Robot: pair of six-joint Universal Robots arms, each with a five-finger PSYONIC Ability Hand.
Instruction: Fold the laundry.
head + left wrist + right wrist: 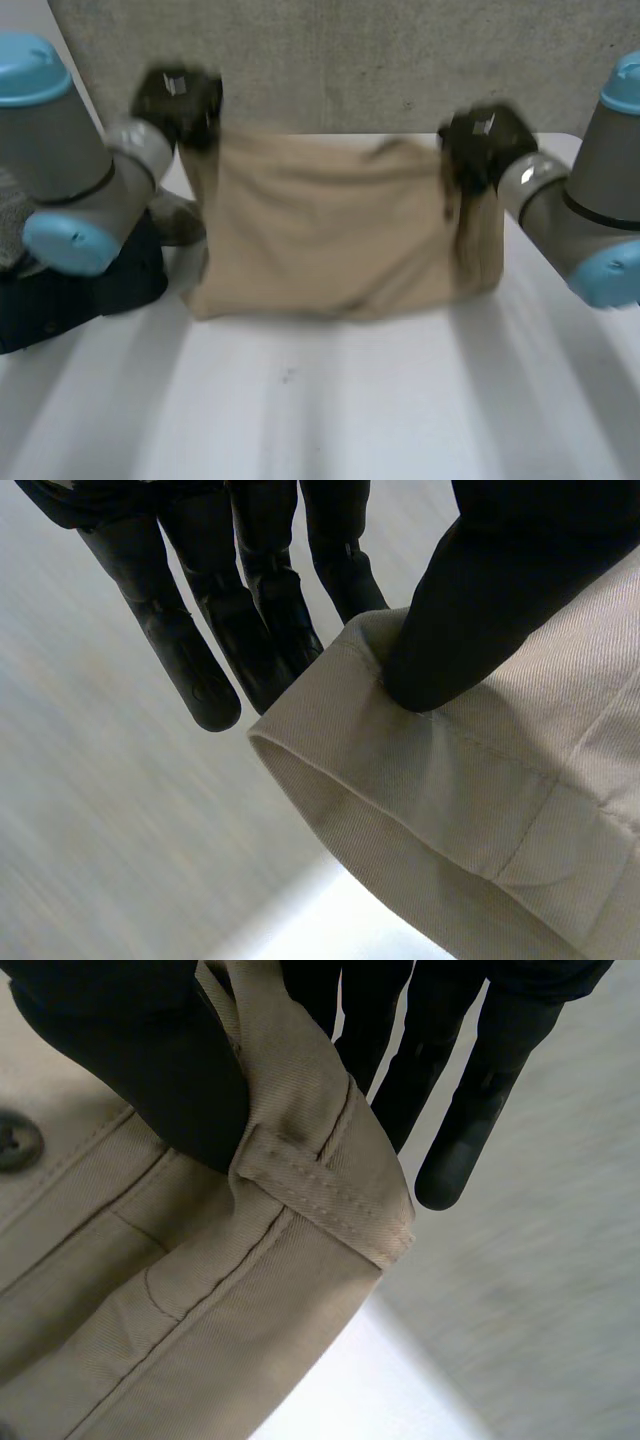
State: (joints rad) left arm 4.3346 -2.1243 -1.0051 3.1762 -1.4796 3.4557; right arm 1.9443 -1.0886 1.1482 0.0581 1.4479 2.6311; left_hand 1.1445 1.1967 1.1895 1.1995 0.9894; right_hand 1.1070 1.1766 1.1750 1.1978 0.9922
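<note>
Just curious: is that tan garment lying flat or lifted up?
Lifted up. The left hand and right hand each pinch a top corner of the garment; its lower edge hangs above the table.

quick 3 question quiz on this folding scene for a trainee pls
1. True or false: the left hand and the right hand both pinch the beige garment.
2. In the right wrist view, the hand grips next to: A a zip, B a belt loop, C a printed label.
3. Fill in: the hands hold the garment at its two upper ____.
Key: 1 true; 2 B; 3 corners.
</note>
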